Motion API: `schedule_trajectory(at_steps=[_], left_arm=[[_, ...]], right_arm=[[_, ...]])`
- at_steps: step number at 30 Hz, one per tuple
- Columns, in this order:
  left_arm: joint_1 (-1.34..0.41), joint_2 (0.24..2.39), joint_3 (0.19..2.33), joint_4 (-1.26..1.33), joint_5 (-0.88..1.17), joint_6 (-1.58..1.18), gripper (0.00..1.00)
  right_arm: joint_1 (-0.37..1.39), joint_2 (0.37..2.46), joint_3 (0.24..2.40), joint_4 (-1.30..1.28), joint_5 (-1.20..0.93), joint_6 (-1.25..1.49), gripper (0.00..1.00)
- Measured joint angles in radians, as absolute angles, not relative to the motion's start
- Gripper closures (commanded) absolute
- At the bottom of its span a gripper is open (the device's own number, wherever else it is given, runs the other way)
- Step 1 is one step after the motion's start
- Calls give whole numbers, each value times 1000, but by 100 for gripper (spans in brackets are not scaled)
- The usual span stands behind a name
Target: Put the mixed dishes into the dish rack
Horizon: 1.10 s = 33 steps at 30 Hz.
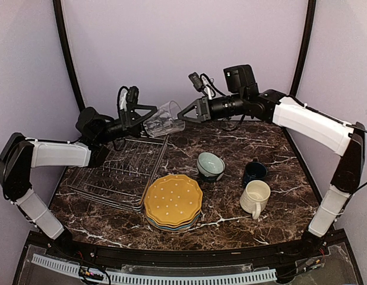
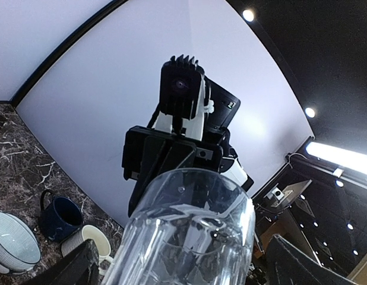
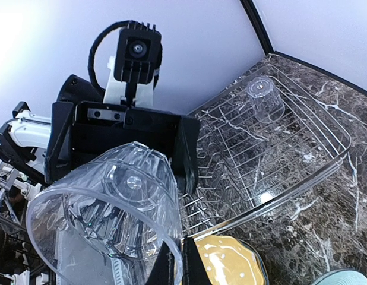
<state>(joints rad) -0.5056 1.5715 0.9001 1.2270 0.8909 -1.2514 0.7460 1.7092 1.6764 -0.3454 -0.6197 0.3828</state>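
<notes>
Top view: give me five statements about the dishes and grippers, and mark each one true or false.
1. The left gripper holds the tumbler in the air. True.
2. The navy mug stands in the rack. False: it stands on the table, beside the cream mug.
3. The yellow plate tops the plate stack. True.
4. The bowl sits on the plates. False: it stands on the table behind the stack, apart from it.
5. The right gripper is at the tumbler's mouth. True.
</notes>
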Motion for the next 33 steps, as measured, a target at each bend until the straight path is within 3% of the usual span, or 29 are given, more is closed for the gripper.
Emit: schedule_trajectory(at_steps=[20,22,27,28,30,33], left_arm=[[-543,1631,900,1310,902,-1406,30],[-543,1631,900,1316,902,-1411,38],[-543,1637,901,1325,902,-1419,71],[-543,1639,902,1328,903,-1420,77],[-543,1645,907,1328,904,-1422,97],[-542,1649,911,1327,904,-1418,99]], right_arm=[[691,1685,1534,-116,-755,473,100],[691,1685,1531,-107,-762,470,100],[690,1685,1529,-104,-768,467,99],[688,1685,1526,-103,-770,465,94],[686,1685,1525,-103,-774,460,83],[679,1684,1524,-97,-787,458,59]])
